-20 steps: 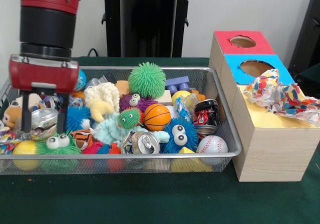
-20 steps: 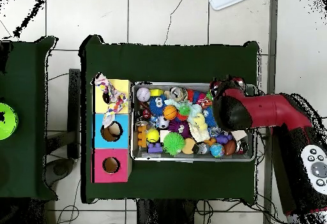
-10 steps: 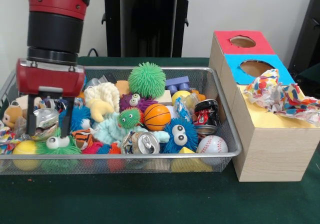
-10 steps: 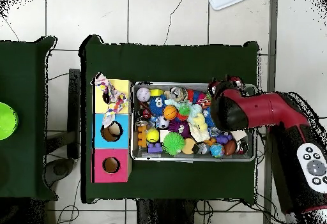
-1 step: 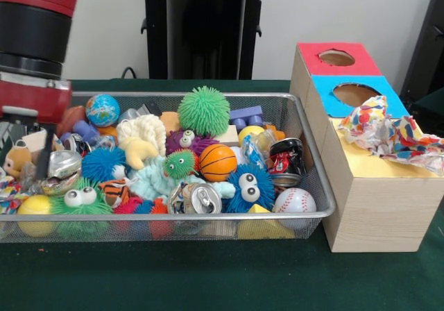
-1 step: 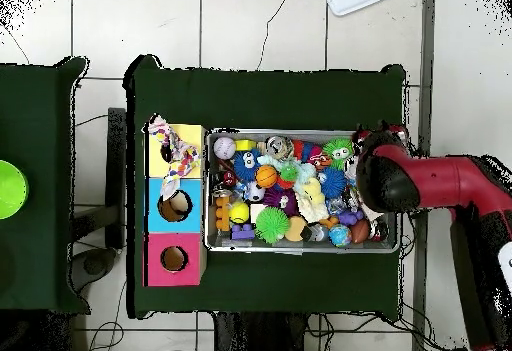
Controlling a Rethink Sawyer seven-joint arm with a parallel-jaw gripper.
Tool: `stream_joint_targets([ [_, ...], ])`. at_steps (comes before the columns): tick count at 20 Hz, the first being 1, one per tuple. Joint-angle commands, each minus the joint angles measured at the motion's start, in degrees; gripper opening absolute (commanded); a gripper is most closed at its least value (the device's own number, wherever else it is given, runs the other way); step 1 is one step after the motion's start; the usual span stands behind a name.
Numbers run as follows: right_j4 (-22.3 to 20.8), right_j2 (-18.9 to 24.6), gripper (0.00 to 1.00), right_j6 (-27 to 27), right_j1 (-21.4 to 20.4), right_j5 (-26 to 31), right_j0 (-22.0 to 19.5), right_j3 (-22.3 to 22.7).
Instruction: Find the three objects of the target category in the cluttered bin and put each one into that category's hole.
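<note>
At the left edge of the front view, my hand (image 5: 24, 155) hangs over the wire bin (image 5: 316, 186); I cannot tell its opening. Just beside it lies a crushed silver can (image 5: 61, 166). Another dented can (image 5: 201, 198) rests at the bin's lower centre.

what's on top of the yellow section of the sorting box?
A crumpled multicolored wrapper lies across the yellow section, overhanging its edge. Any hole there is covered; only the blue hole and red hole show.
</note>
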Motion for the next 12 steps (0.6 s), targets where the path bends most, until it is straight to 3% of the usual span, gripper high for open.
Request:
stream_joint_targets([
  [1, -4.08, 1.73, 1.0, -15.8, -1.36, 4.88, 0.22, 0.19],
  [12, -11.44, -6.89, 1.0, -1.89, 1.5, -2.59, 5.96, -0.45],
])
